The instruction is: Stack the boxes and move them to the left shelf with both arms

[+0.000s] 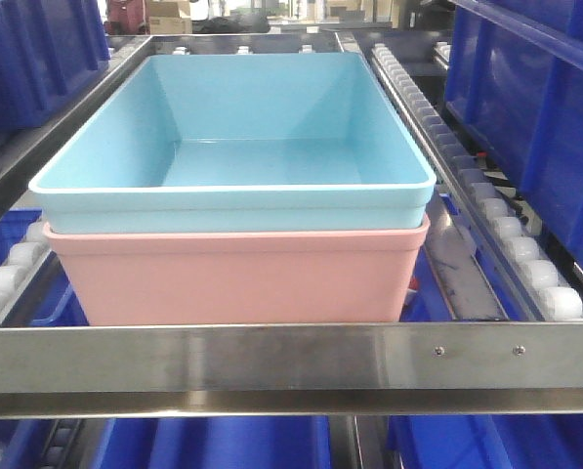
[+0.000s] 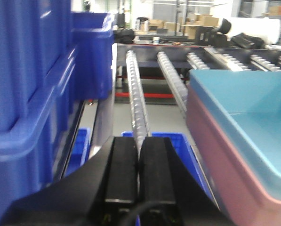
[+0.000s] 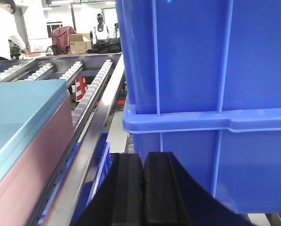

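The light blue box (image 1: 242,137) is nested in the salmon pink box (image 1: 232,274), and the stack rests on the roller shelf (image 1: 271,357) just behind its flat steel front bar. In the left wrist view the stacked blue box (image 2: 244,101) and pink box (image 2: 225,150) lie to the right of my left gripper (image 2: 138,141), which is shut with nothing in it. In the right wrist view the blue box (image 3: 18,108) and pink box (image 3: 32,160) lie to the left of my right gripper (image 3: 143,157), also shut and holding nothing. Neither gripper touches the boxes.
Dark blue storage bins flank the shelf: a tall stack on the left (image 2: 32,94) and another on the right (image 3: 201,94). White roller rails (image 1: 486,215) run along both sides. More blue bins (image 1: 223,445) sit on the level below. Cartons and people stand far behind.
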{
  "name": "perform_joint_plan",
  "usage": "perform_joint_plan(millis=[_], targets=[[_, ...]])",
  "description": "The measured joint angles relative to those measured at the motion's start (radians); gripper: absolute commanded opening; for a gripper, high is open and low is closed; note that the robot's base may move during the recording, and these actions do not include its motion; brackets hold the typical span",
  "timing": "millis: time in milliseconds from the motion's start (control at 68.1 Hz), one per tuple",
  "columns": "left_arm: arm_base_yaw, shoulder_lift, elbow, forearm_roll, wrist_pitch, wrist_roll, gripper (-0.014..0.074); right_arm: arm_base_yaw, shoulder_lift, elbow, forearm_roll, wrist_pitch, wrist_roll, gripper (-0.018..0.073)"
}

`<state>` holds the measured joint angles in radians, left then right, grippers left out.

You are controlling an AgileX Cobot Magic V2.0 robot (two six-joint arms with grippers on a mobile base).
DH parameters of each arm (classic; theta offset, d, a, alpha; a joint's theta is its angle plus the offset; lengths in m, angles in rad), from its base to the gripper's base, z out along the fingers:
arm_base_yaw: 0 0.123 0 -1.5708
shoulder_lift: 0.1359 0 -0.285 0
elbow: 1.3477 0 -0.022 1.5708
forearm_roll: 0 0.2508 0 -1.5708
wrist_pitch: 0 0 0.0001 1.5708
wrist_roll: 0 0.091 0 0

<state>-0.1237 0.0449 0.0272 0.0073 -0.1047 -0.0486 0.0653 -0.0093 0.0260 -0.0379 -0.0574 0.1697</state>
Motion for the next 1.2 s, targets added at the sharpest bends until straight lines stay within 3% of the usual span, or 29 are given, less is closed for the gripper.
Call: perform_joint_plan(millis=[1204], targets=[[0.010, -0.018, 0.002, -0.013, -0.003, 0.002, -0.0003, 0.000, 0.000, 0.000, 0.000, 0.000, 0.000, 0.0056]])
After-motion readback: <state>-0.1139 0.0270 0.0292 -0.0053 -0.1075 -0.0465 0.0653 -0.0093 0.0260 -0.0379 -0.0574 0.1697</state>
